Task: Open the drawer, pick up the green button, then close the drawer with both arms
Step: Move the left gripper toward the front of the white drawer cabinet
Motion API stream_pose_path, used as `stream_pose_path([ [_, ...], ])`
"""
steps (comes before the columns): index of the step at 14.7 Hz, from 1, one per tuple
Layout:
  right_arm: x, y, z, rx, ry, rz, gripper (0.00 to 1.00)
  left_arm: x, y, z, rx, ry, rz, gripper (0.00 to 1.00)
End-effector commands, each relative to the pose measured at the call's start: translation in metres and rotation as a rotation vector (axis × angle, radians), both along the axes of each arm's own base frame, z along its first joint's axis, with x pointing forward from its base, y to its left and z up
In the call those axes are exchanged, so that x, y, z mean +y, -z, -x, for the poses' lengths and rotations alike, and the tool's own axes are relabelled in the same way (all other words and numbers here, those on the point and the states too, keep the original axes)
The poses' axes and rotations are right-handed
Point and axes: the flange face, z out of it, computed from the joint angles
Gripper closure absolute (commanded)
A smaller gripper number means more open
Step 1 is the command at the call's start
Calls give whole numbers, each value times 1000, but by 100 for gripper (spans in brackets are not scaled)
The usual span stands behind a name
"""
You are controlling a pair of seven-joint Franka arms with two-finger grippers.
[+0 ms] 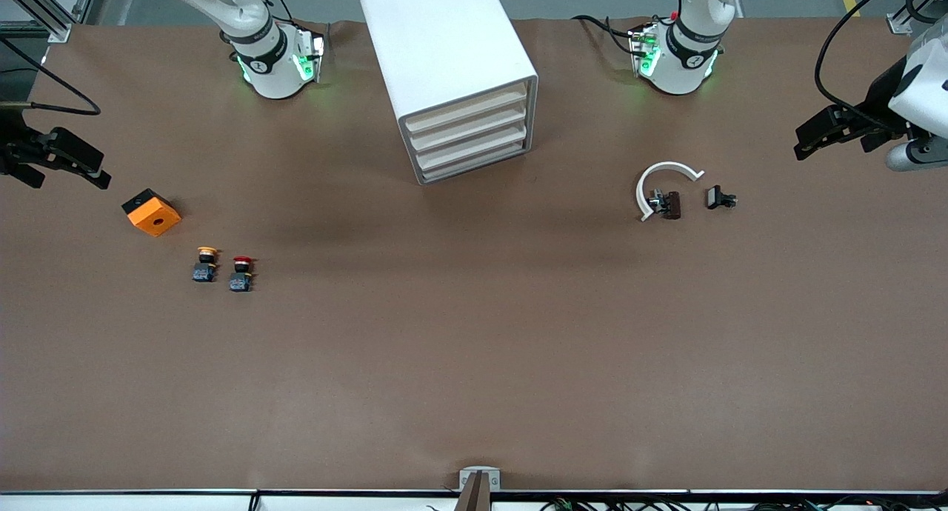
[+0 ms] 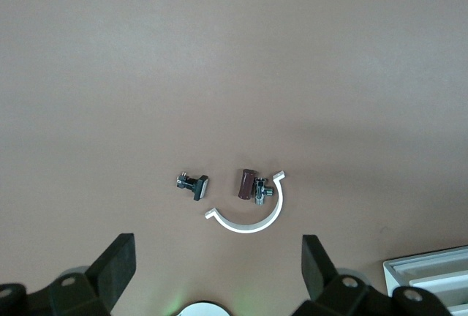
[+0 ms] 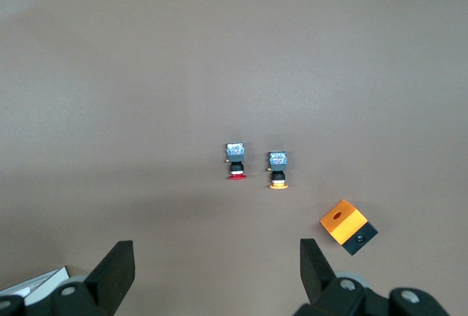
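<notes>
The white cabinet (image 1: 452, 67) stands at the middle of the table's robot edge with all three cream-fronted drawers shut. The drawer (image 1: 471, 147) below the top two is closed. The green-capped button is out of view. My left gripper (image 1: 833, 149) hangs open and empty over the left arm's end of the table; in the left wrist view (image 2: 217, 257) its fingers are spread wide. My right gripper (image 1: 72, 183) hangs open and empty over the right arm's end; it also shows open in the right wrist view (image 3: 216, 265). Both are far from the cabinet.
A yellow-capped button (image 1: 205, 264) and a red-capped button (image 1: 241, 272) stand near an orange block (image 1: 152, 212) toward the right arm's end. A white curved piece (image 1: 663, 185), a brown part (image 1: 670, 204) and a small black part (image 1: 718, 198) lie toward the left arm's end.
</notes>
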Motion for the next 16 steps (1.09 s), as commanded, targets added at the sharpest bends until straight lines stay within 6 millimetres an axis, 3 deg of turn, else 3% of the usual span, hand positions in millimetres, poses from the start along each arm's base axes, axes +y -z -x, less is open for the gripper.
stream_pose_path([
  [1,0,-3,0,-3,-1,18,0,1,-5,-1,6,23,-4,0],
  [3,0,-3,0,-3,-1,18,0,1,-5,-2,3,23,-7,0],
  [8,0,-2,1,-2,-1,20,0,-7,24,-32,49,16,-3,0],
  [13,-1,-1,2,10,-5,47,0,-18,92,-67,142,-143,103,0],
  [16,-1,-1,2,13,-5,47,0,-43,133,-83,187,-292,77,0],
])
